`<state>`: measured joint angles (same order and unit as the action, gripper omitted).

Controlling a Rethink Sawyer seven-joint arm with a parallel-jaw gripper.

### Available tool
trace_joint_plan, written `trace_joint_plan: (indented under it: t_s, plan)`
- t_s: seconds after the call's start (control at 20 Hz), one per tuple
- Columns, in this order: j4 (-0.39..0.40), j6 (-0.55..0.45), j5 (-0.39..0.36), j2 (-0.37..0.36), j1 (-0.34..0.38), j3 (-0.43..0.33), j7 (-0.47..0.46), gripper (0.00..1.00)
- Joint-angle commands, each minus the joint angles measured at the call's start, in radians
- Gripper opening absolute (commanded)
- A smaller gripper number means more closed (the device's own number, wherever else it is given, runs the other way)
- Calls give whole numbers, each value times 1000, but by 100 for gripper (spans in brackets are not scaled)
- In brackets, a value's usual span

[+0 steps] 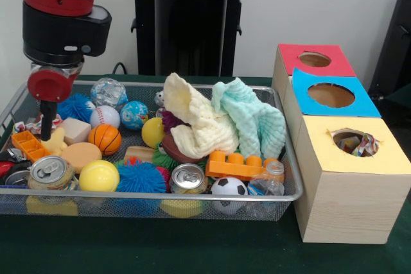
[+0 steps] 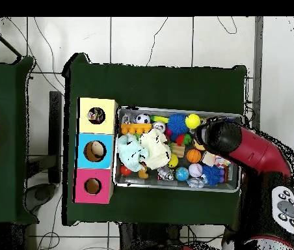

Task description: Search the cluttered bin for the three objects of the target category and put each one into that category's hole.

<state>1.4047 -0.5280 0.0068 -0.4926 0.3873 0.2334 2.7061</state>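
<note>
Your black gripper (image 1: 47,134) reached down at the left end of the wire mesh bin (image 1: 292,187), by a pale yellow star-shaped block. You could not tell whether it gripped. The yellow-topped wooden box (image 1: 352,174) stood alongside.

The counter (image 1: 192,248) is covered in dark green cloth; two things rest directly on it, a wire-mesh bin (image 1: 212,206) and a row of three wooden boxes just beside it; the bin is a shallow silver tray with a raised rim, heaped with balls, cans, blocks and cloths; the boxes stand touching one another in a line along one short end of the bin; the yellow box (image 1: 350,181) is nearest the camera in the front view, the blue box (image 1: 331,97) is in the middle, the red box (image 1: 313,61) is farthest; each has a round hole in its top; bare green cloth shows all around the bin and boxes.
</note>
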Motion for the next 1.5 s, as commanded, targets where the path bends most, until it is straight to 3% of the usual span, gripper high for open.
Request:
trace_joint_plan:
  t_s: [0.05,0.85,1.5]
  plan:
    - [113,-36,-72,-20,7,-36,-67,100]
    - [247,-3,-134,-77,86,-46,-85,100]
    - [309,153,-174,-16,136,-100,-26,100]
